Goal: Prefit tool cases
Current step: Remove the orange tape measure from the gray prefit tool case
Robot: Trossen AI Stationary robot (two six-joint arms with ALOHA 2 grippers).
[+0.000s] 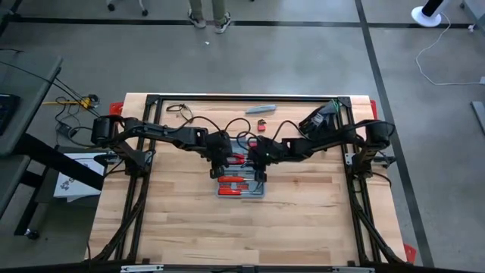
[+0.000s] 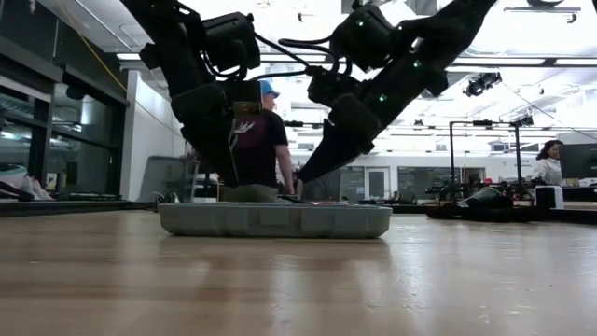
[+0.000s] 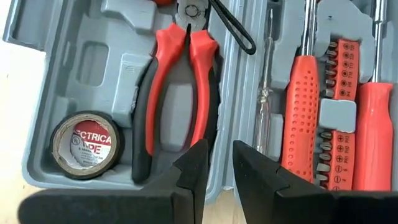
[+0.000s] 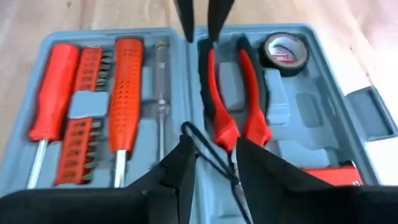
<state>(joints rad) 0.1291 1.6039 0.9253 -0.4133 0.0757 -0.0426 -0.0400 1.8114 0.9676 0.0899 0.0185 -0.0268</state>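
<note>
The grey-blue tool case (image 1: pixel 241 182) lies open and flat on the wooden table, also in the low view (image 2: pixel 275 219). Its far half holds red-handled pliers (image 3: pixel 177 93) and a tape roll (image 3: pixel 86 144). Its near half holds red screwdrivers (image 4: pixel 127 93) and a bit rack (image 4: pixel 84 124). My left gripper (image 3: pixel 219 163) is open, slanting down over the hinge ridge at the case's left edge. My right gripper (image 4: pixel 216 163) is open over the hinge ridge at the right edge. A black cord loop (image 4: pixel 200 142) by the pliers' jaws runs between its fingers. My left gripper has its fingertips (image 3: pixel 196 155) on either side of the hinge ridge (image 3: pixel 225 124) by the pliers' handle ends; I cannot tell whether they touch the case. My right gripper stands astride the black cord loop; I cannot tell whether a finger touches it.
On the far part of the table lie a slim grey bar (image 1: pixel 261 110), a small red piece (image 1: pixel 261 126) and loose cable (image 1: pixel 178 110). Bare wood (image 1: pixel 242 227) lies in front of the case. A person (image 2: pixel 259 140) stands in the room behind the table.
</note>
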